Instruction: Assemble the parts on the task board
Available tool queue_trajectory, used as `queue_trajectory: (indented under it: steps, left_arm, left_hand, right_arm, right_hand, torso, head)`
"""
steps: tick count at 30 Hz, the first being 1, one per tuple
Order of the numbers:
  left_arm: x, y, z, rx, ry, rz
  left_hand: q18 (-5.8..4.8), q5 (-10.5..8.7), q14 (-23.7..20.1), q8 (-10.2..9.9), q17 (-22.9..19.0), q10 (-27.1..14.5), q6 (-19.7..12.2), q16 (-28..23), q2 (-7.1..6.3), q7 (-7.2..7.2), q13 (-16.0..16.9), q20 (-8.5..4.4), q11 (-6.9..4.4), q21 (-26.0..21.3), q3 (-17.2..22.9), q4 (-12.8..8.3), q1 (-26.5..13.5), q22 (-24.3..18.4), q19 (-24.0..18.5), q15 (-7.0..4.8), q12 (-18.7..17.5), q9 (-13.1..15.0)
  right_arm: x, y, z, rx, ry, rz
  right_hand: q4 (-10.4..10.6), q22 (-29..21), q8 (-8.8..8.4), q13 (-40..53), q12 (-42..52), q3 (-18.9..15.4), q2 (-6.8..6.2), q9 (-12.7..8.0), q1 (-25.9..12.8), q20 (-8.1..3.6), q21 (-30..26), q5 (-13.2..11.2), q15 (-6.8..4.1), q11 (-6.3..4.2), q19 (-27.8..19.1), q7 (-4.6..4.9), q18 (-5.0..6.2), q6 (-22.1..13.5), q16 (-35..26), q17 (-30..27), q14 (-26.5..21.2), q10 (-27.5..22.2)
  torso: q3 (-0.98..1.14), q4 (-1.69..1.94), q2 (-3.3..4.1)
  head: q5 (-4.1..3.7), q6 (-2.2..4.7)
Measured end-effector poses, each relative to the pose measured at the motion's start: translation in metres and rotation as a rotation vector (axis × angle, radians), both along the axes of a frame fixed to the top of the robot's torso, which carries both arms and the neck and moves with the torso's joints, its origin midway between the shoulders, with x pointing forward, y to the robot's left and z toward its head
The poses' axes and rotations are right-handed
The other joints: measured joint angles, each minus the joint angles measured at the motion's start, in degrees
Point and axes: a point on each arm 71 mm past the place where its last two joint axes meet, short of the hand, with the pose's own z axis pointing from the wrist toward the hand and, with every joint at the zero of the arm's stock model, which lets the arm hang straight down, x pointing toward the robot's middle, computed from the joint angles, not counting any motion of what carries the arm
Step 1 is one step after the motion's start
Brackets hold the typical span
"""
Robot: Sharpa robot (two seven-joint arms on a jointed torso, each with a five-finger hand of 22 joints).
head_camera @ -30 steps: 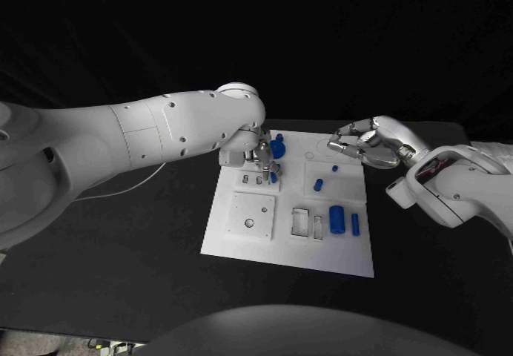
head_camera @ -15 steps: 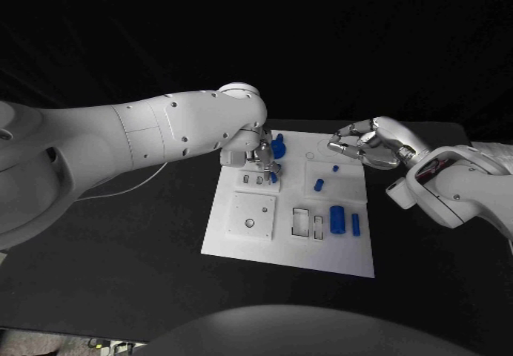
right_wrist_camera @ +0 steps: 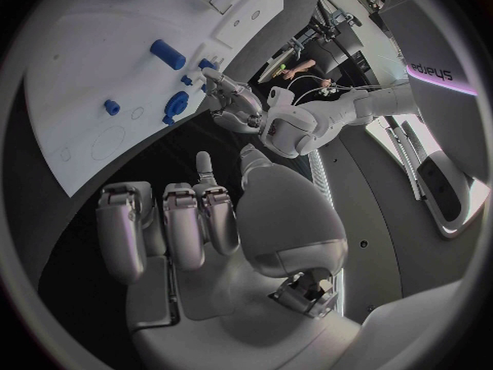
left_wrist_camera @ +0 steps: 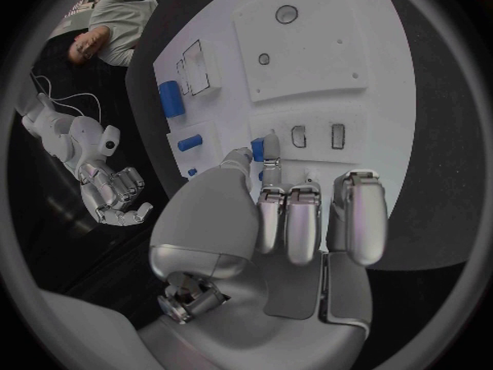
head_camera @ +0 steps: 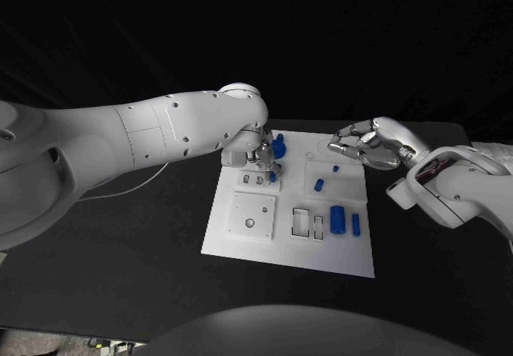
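Note:
The white task board lies in the middle of the black table. My left hand hovers over its far left corner and pinches a small blue part between thumb and a fingertip, just above two small slots. A larger blue part stands right beside that hand. A blue cylinder, a thin blue bar and two small blue pieces lie on the board's right half. My right hand hangs off the board's far right corner, fingers curled in on nothing.
Nearer me the board has a square plate with holes and rectangular recesses. Black table surrounds the board on all sides. A thin cable runs under my left arm.

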Motion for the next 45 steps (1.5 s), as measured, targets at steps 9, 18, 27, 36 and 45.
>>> queue_trajectory:
  steps: [9,18,27,36,45]
  left_arm:
    - [0.0,0.0,-0.001,-0.002,0.002,0.003]
    - [0.0,0.0,-0.001,-0.004,0.001,0.005]
    - [0.0,0.001,0.0,-0.008,-0.002,0.01]
    - [-0.003,0.007,0.0,-0.009,-0.001,0.006]
    - [-0.004,0.016,0.009,0.008,-0.023,-0.009]
  left_hand:
    - [0.0,4.63,0.11,-0.55,-0.01,0.0,0.0,0.0,-0.55,0.0,-0.01,-0.21,0.0,0.0,1.19,-0.55,1.91,0.0,-0.21,-0.11,0.0,1.28]
    - [0.0,8.79,0.2,-0.67,-0.01,-0.01,-0.07,0.0,-1.89,0.01,-0.01,-0.2,-0.4,0.0,3.48,-2.66,4.54,0.0,-0.21,-0.2,0.0,3.06]
    - [0.01,-8.58,-0.01,-0.89,-0.01,0.0,-0.77,0.0,-6.84,-0.12,-0.01,-0.63,-0.39,0.0,20.03,-0.12,4.8,0.0,-0.22,-0.4,0.0,7.44]
    - [0.01,-9.14,-0.01,-0.92,-0.02,0.0,-0.78,0.0,-9.6,-0.11,-0.01,-0.63,-0.39,0.0,26.18,-1.51,2.14,0.0,-0.22,-0.4,0.0,9.39]
    - [0.01,-9.57,-0.01,-0.96,-0.02,-0.01,-0.73,0.0,-9.81,-0.13,-0.01,-0.63,-0.38,-0.2,27.28,-2.14,1.02,0.0,-0.22,-0.4,0.0,9.78]
  right_arm:
    - [0.0,0.0,0.0,-0.001,0.001,0.0]
    - [0.0,0.0,0.0,-0.001,0.002,0.0]
    - [0.0,0.0,0.0,-0.002,0.002,-0.001]
    - [0.0,-0.002,0.0,-0.003,0.003,-0.004]
    - [0.0,-0.002,-0.002,-0.005,0.006,-0.007]
  right_hand:
    - [0.0,0.0,0.0,0.0,0.0,0.0,0.23,0.0,0.23,0.0,0.0,0.0,0.0,0.0,0.0,-0.26,0.0,0.26,0.0,0.0,0.0,0.0]
    - [0.0,-0.01,0.25,0.0,0.0,0.0,0.23,0.0,0.23,0.0,0.0,0.0,0.0,0.0,0.0,-0.25,0.0,0.66,0.0,-0.01,0.0,0.0]
    - [0.0,0.04,0.24,0.0,0.0,0.0,0.23,0.0,0.22,0.0,0.0,0.0,0.0,0.0,0.0,-0.25,0.0,0.66,0.0,-0.01,0.0,0.0]
    - [0.0,0.03,0.24,0.0,0.0,0.0,0.23,0.0,0.22,0.0,0.0,0.0,0.0,0.0,0.0,-0.25,0.0,0.66,0.0,-0.01,0.0,0.0]
    - [0.0,0.03,0.24,0.0,0.0,0.0,0.0,0.0,0.46,0.0,-0.29,0.0,0.0,0.0,0.0,-0.25,0.0,0.66,0.0,-0.01,0.0,0.0]
  torso:
    - [-0.02,0.06,-0.02]
    - [-0.02,0.07,-0.03]
    - [0.02,0.07,-0.04]
    - [0.02,0.1,-0.09]
    - [0.04,0.16,-0.14]
  head:
    - [0.01,0.0]
    - [0.15,0.0]
    - [0.34,0.0]
    - [0.24,0.0]
    - [0.38,0.0]
